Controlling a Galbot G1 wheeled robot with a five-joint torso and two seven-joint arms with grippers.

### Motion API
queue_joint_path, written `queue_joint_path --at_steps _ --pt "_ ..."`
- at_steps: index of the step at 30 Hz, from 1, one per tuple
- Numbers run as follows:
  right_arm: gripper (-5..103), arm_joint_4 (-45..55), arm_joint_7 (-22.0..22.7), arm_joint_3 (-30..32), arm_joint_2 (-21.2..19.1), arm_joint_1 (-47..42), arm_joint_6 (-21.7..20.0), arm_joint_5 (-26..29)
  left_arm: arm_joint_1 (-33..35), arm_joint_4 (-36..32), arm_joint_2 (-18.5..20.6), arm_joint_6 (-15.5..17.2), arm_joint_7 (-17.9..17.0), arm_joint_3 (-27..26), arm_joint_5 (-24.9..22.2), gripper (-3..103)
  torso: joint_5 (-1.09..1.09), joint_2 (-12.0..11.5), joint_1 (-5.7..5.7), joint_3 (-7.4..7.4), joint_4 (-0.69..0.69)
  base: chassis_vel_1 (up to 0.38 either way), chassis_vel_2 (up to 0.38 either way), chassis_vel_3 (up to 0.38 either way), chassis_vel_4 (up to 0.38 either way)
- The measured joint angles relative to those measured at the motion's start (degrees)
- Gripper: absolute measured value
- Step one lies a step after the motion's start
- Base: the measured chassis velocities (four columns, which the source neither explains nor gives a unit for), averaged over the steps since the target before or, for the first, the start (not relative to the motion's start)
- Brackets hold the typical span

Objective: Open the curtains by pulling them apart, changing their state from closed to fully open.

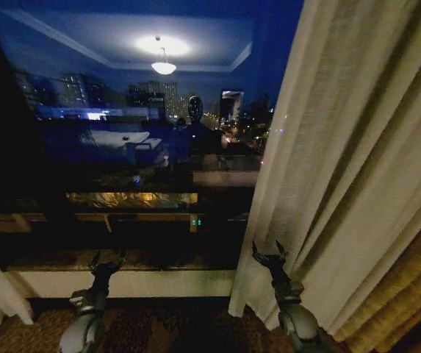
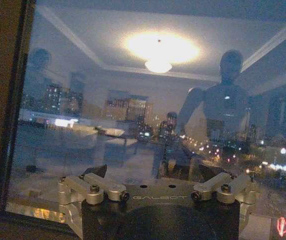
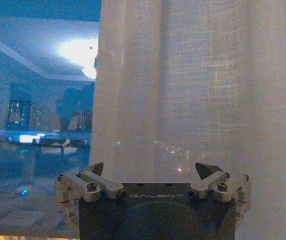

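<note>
Sheer cream curtains [image 1: 342, 147] hang soft and light at my two o'clock; my right gripper [image 1: 270, 254], jaws spread, should pinch the inner hem. My left gripper [image 1: 107, 259] is also spread.

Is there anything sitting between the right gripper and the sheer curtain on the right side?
Nothing visible. The right gripper is open, low by the sill, directly facing the right sheer curtain's inner edge, with only open air between them.
</note>
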Motion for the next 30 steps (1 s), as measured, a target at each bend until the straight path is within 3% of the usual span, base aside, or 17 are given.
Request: queue_joint_path --at_steps 18,30 --pt "100 -5.1 5.0 -4.5 -0.5 9.6 -3.9 2.2 0.0 0.0 0.0 0.0 0.0 0.0 0.0 100 -0.02 0.0 0.01 0.00 0.02 -0.005 -0.002 0.007 0.001" --pt "100 -10.5 5.8 -8.5 -0.2 15.6 -5.4 3.7 0.0 0.0 0.0 0.0 0.0 0.0 0.0 100 -0.01 0.0 0.01 0.00 0.02 0.000 0.000 0.000 0.000"
